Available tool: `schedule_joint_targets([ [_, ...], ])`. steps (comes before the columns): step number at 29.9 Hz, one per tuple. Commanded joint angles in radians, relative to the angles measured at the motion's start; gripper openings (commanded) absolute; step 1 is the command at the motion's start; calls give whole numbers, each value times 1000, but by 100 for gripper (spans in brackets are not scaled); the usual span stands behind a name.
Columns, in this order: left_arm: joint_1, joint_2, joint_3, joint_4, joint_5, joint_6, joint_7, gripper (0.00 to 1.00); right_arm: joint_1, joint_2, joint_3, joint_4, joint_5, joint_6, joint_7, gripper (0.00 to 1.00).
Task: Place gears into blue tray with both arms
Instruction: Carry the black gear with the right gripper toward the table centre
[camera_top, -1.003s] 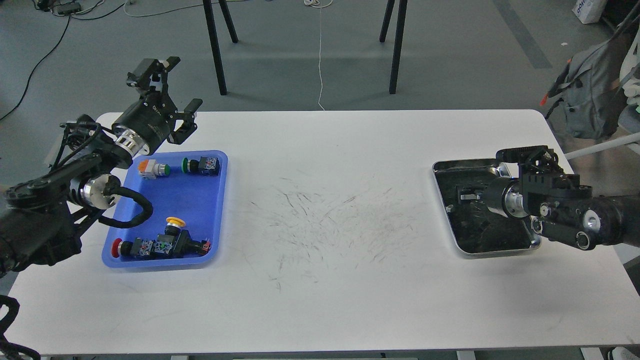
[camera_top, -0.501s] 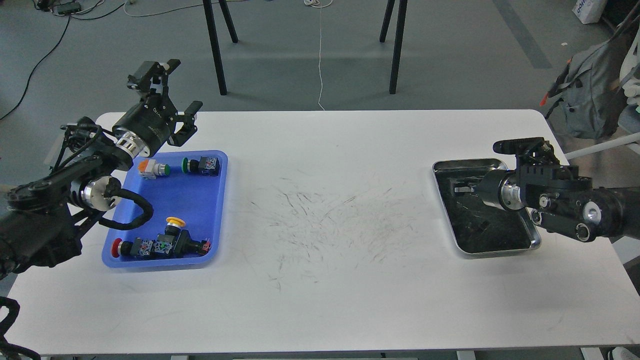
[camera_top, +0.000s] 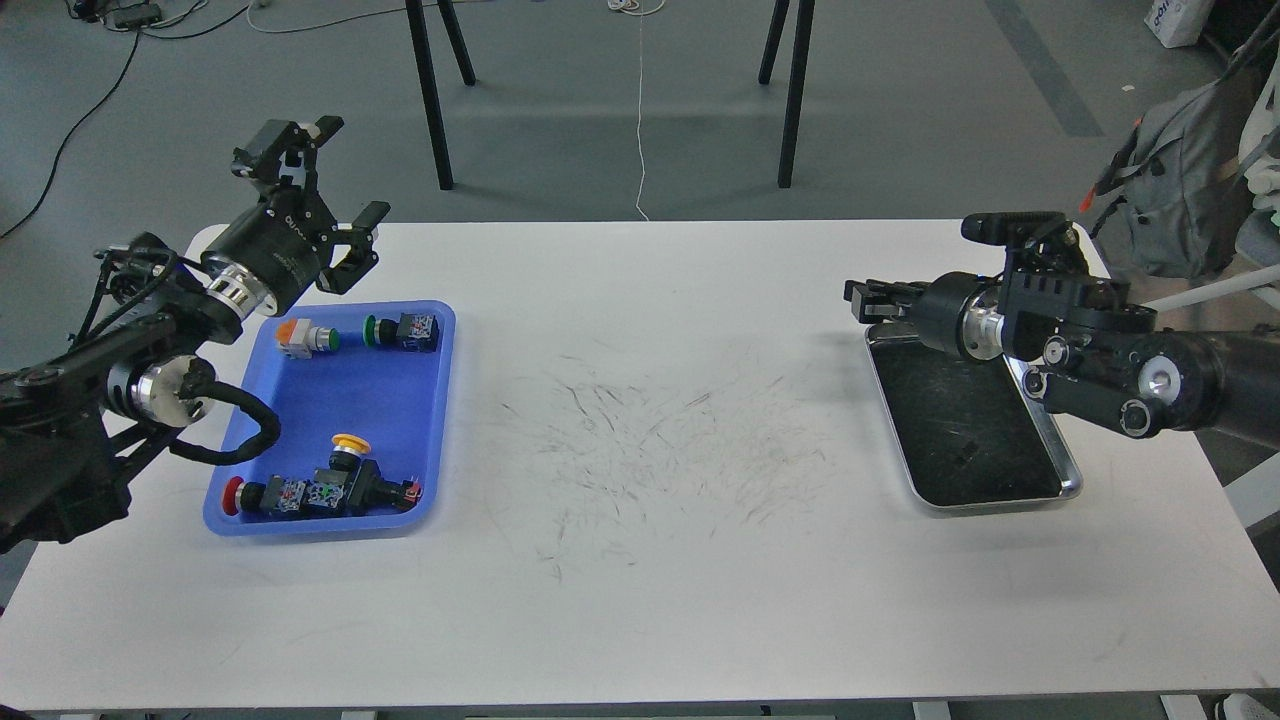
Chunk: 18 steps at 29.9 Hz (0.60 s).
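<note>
left pincer (camera_top: 325, 190): fingers spread, grasping nothing, above the far-left corner of blue tray (camera_top: 395, 400) | right pincer (camera_top: 862, 300): fingers indistinct, grip cannot tell, at the steel tray's (camera_top: 1065, 485) far-left corner | gears: not discernible | table (camera_top: 640, 600): white, scuffed

1. There is a single view, taken from the robot's head; no second view shares the scene.
2. It looks forward and steeply down onto the white table (camera_top: 640, 400), whose near edge runs along the bottom of the frame.
3. It stands far enough back that the table's full width shows, with grey floor (camera_top: 900, 120) and black chair legs (camera_top: 430, 90) beyond its far edge.
4. The left arm (camera_top: 120, 380) enters from the left edge and the right arm (camera_top: 1180, 380) from the right edge.
</note>
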Motion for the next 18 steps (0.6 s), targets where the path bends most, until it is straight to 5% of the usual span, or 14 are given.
schedule_joint_targets([
  [1, 5, 37, 0, -38, 0, 8, 0, 100, 21, 59, 3, 51, -5, -60, 13, 1],
  [18, 14, 54, -13, -55, 0, 17, 0, 100, -2, 250, -14, 126, -317, -267, 111, 1],
])
